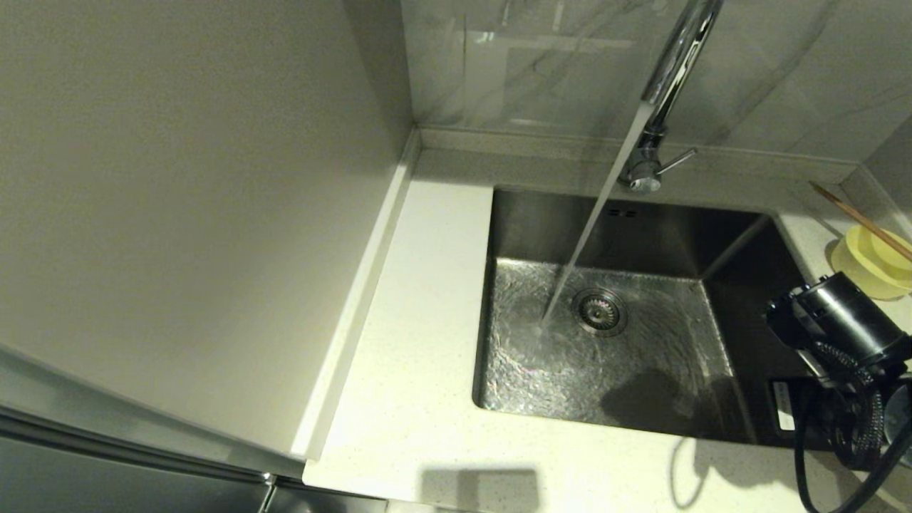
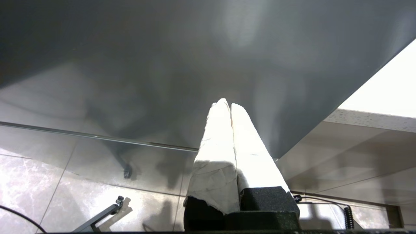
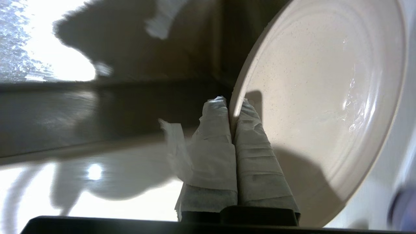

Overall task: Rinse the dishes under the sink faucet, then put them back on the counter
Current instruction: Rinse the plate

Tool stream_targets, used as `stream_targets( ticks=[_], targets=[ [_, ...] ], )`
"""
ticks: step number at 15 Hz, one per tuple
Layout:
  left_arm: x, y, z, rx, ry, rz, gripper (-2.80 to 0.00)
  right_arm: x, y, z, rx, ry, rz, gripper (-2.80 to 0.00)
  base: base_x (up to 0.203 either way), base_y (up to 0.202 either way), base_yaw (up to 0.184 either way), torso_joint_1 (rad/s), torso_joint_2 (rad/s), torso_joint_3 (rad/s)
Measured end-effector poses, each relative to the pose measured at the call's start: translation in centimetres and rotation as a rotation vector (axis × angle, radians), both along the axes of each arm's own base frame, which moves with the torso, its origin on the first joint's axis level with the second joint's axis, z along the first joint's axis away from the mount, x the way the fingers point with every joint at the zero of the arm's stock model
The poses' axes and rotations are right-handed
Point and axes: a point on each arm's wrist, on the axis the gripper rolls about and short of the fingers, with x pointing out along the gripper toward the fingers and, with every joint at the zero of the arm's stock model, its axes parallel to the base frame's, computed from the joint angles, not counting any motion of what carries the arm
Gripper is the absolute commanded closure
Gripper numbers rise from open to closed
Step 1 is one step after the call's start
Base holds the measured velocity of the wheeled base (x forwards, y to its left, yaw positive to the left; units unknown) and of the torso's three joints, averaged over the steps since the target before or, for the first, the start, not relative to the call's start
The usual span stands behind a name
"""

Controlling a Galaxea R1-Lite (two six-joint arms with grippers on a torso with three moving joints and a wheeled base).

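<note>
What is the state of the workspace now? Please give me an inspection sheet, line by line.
Surface: off-white speckled counter around the sink; basin floor wet.
Job's things: faucet running, stream landing beside the drain strainer; yellow-green bowl on the counter at right, chopsticks lying across it; cream plate held on edge, wet.
Clutter: nothing seen.
Grippers: right gripper, fingers shut on the plate rim, at the sink's right edge; left gripper shut, empty, parked off the counter's edge.
Cables: black cables on the right arm.
Surroundings: grey-veined marble wall behind; plain panel at left.
</note>
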Motion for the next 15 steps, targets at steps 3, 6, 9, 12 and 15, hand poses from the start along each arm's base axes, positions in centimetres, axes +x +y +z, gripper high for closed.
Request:
stream_targets(
  ticks=[3, 6, 9, 12, 15],
  targets=[
    [0.0, 0.0, 0.0, 0.000, 0.000, 0.000, 0.00, 0.9, 3.4, 2.3, 0.004, -0.038, 0.205, 0.00, 0.000, 0.000, 0.000, 0.000, 0.00, 0.000],
    [0.0, 0.0, 0.0, 0.000, 0.000, 0.000, 0.00, 1.1, 5.9, 4.1, 0.051, -0.020, 0.505, 0.00, 0.000, 0.000, 0.000, 0.000, 0.00, 0.000],
    [0.0, 0.0, 0.0, 0.000, 0.000, 0.000, 0.00, 1.2, 6.9, 6.4, 0.124, -0.024, 0.746, 0.00, 0.000, 0.000, 0.000, 0.000, 0.00, 0.000],
    [0.0, 0.0, 0.0, 0.000, 0.000, -0.001, 0.00, 1.5, 7.5, 7.9, 0.199, -0.040, 0.898, 0.00, 0.000, 0.000, 0.000, 0.000, 0.00, 0.000],
    [0.0, 0.0, 0.0, 0.000, 0.000, -0.001, 0.00, 2.6, 8.4, 8.4, 0.223, -0.054, 0.925, 0.00, 0.000, 0.000, 0.000, 0.000, 0.00, 0.000]
  ],
)
